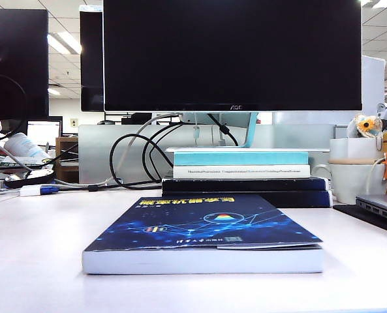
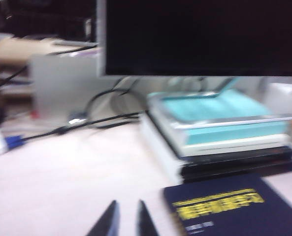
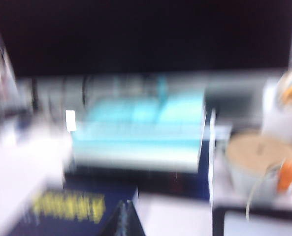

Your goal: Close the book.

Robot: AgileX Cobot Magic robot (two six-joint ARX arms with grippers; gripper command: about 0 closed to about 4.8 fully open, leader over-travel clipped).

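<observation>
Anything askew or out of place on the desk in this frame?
Only slightly: the book lies closed, but its cover's front right corner lifts a little off the pages. The stacked books behind sit square. Neither gripper touches anything.

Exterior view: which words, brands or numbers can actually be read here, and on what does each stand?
"AOC": monitor, bottom bezel.
Book cover: yellow title and small white line near the front edge, Chinese characters, too small to read.
White book in the stack: spine print too small to read.
No other text is visible.

One closed blue book [image 1: 203, 228], one stack of books [image 1: 245, 175], several monitors [image 1: 232, 55], two pincers: left pincer [image 2: 125, 222], right pincer [image 3: 126, 219].
</observation>
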